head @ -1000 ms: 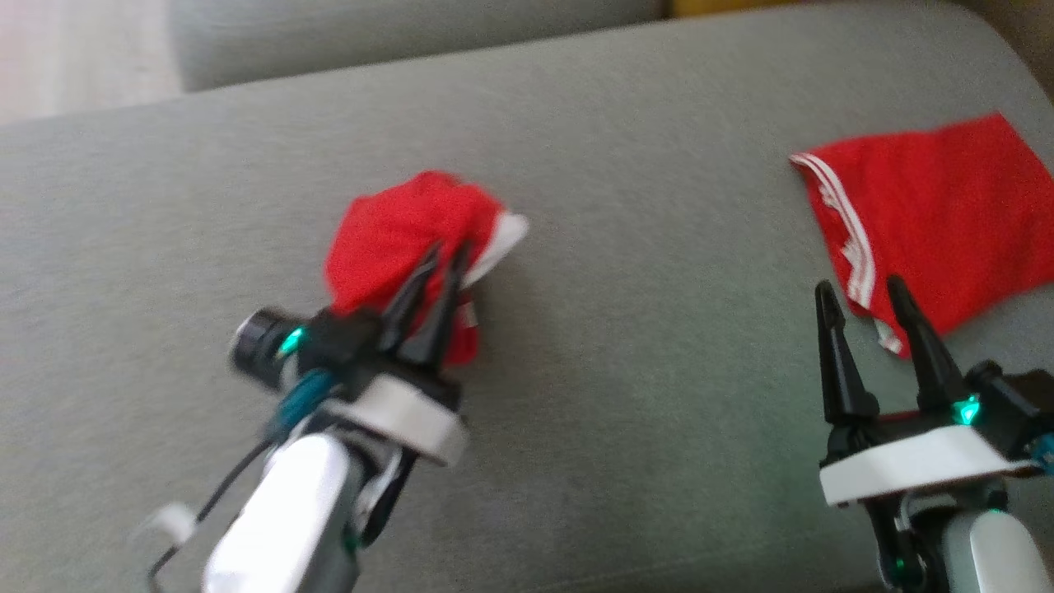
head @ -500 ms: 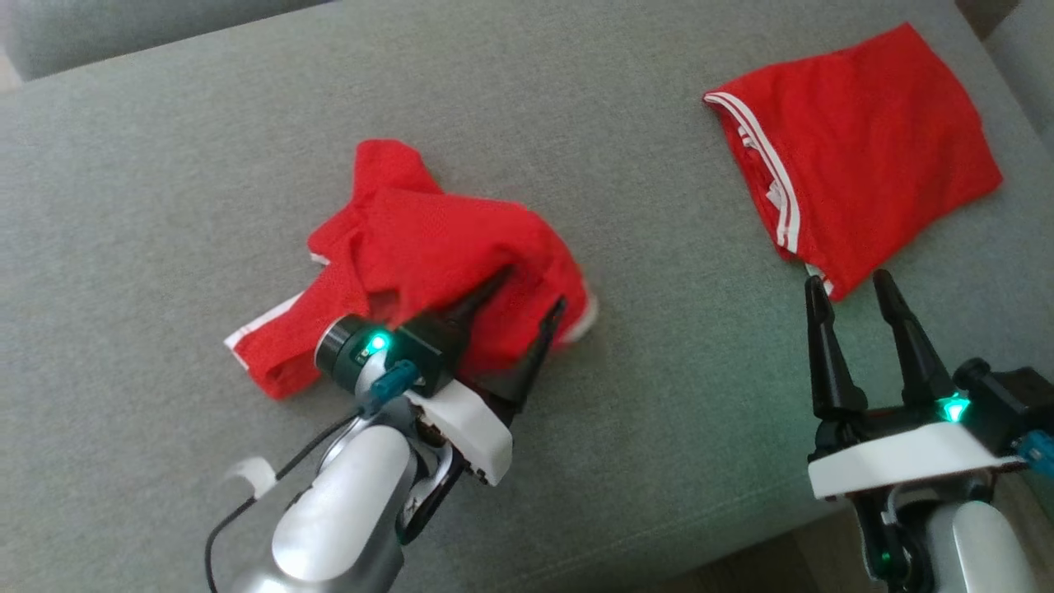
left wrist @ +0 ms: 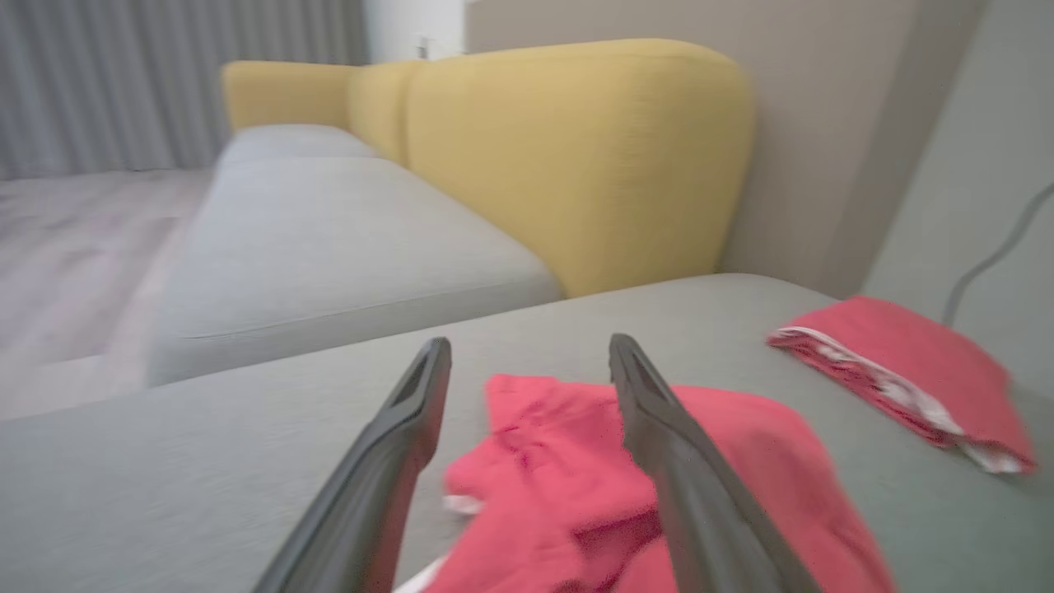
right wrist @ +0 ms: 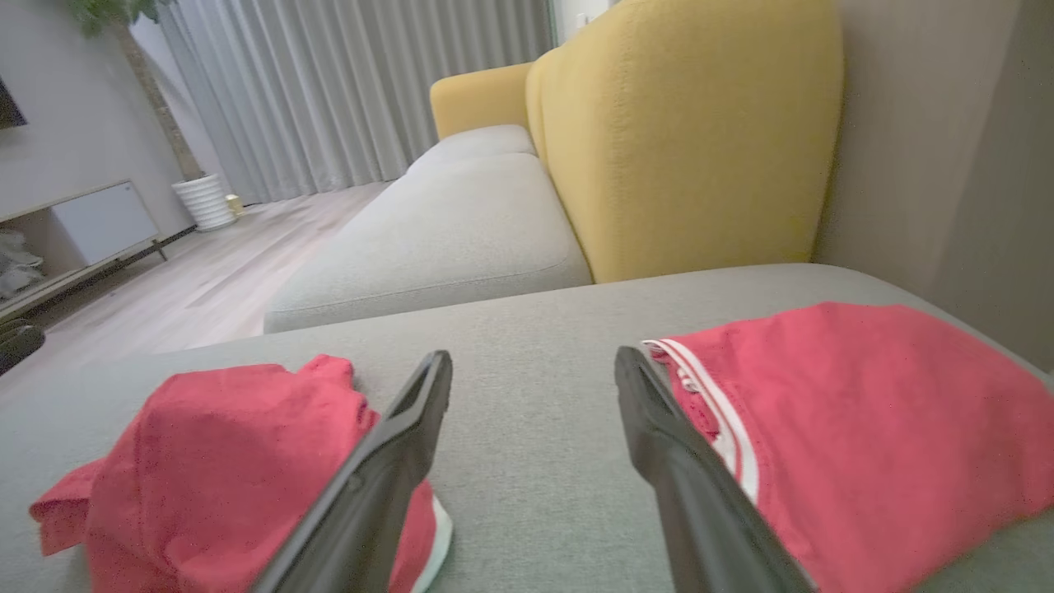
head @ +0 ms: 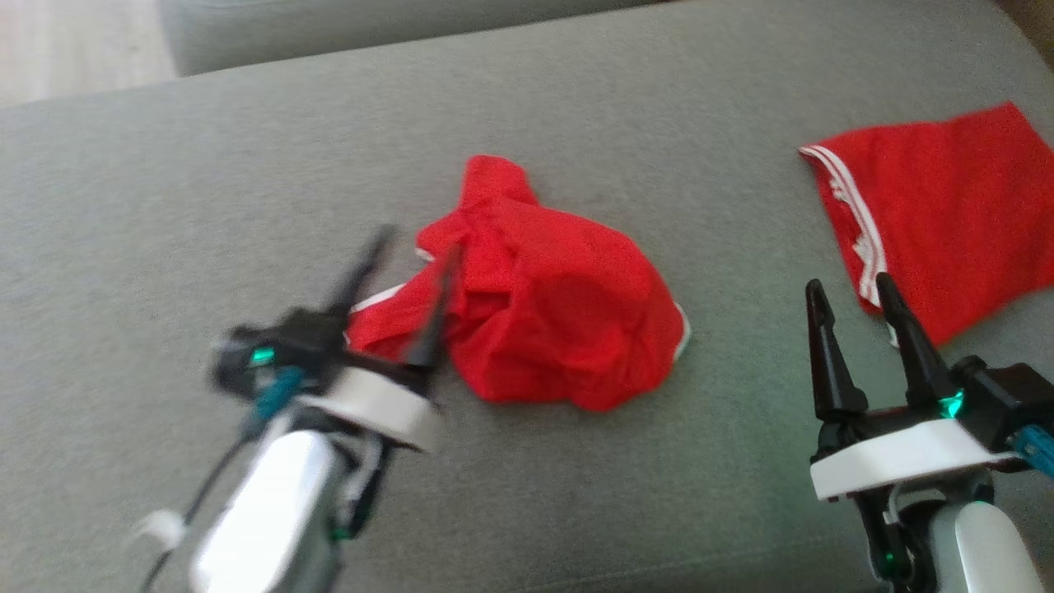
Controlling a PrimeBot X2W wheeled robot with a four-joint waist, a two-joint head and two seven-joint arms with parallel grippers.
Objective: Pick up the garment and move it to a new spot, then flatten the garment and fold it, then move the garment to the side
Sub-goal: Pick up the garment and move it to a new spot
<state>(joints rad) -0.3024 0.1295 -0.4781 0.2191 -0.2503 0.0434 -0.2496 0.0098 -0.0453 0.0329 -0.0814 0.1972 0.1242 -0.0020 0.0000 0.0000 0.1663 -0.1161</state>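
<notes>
A crumpled red garment [head: 543, 305] with white trim lies in a heap on the grey cushion [head: 576, 115] near the middle. It also lies ahead in the left wrist view as the red garment [left wrist: 560, 486], and at the lower left in the right wrist view as the red garment [right wrist: 206, 469]. My left gripper [head: 416, 243] hovers at the heap's left edge, open, nothing between its fingers. My right gripper [head: 848, 288] stands open at the lower right, empty, just short of a second red piece.
A flatter red piece of clothing [head: 947, 214] with white stripes lies at the cushion's right end, also seen as the red piece [right wrist: 865, 428]. A yellow backrest [left wrist: 576, 156] and another grey seat [left wrist: 329, 239] stand beyond. The cushion's left half is bare.
My left gripper has opened and let go of the garment, which now lies in a heap on the cushion. The head camera has shifted. The right gripper stays open.
</notes>
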